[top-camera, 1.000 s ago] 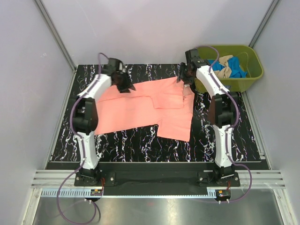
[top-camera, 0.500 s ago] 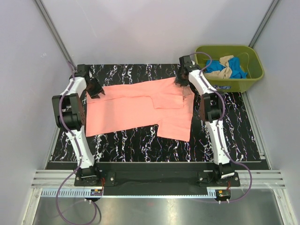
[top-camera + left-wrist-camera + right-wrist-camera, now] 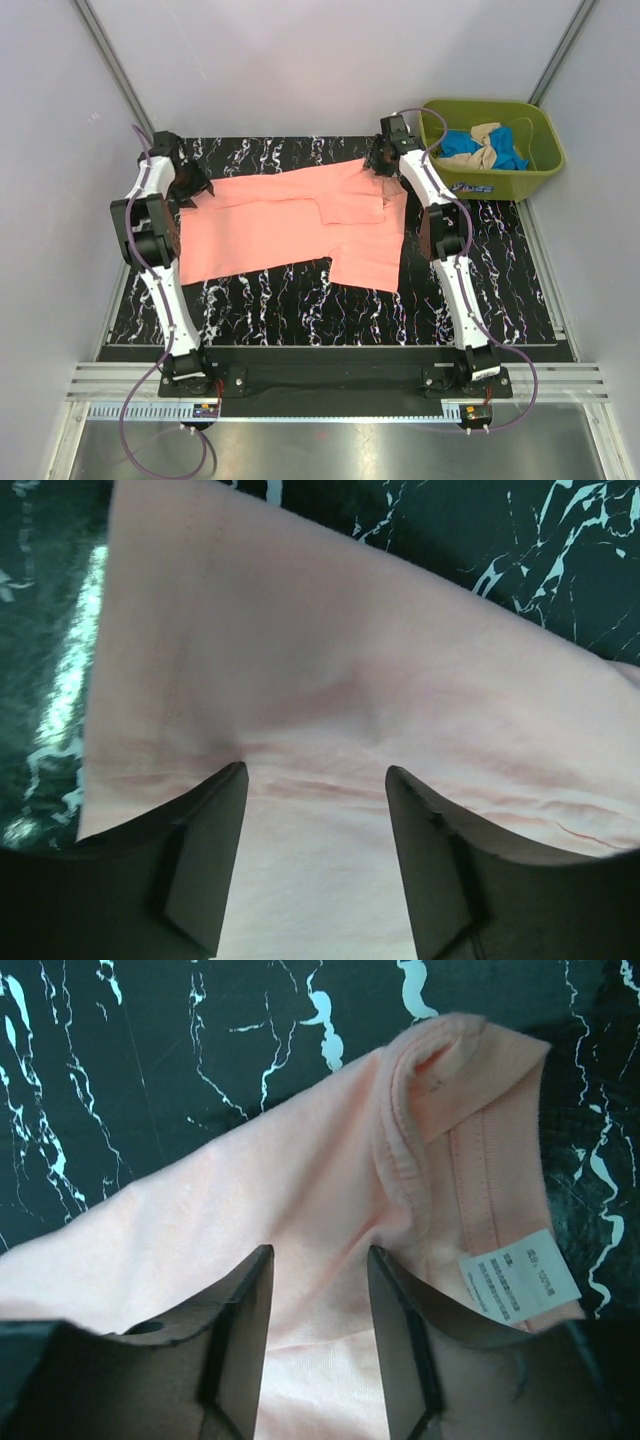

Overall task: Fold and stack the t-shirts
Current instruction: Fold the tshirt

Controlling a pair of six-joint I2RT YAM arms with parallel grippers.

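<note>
Nearest to my two bases is the black table [image 3: 270,295] with white veins. On it lies the salmon-pink t-shirt [image 3: 290,220], spread almost flat across the middle. One flap of it reaches toward me on the right side, and a smaller part is folded over near its far right.

My left gripper [image 3: 315,775] is at the far left corner of this shirt. In the left wrist view its two dark fingers stand apart and low over the cloth. A hem seam runs across between them. They clamp nothing, so this tool is released.

My right gripper [image 3: 320,1255] is at the far right edge of the shirt, at the neck. Its fingers are also spread, with pink cloth showing in the gap, and they do not pinch it. Just right of them I see the ribbed collar [image 3: 415,1110] turned over and a white care label [image 3: 518,1275].

Farthest, at the far right corner, stands the olive-green tub [image 3: 543,160]. Inside it a blue t-shirt [image 3: 456,145] and a beige t-shirt [image 3: 487,140] lie crumpled together.
</note>
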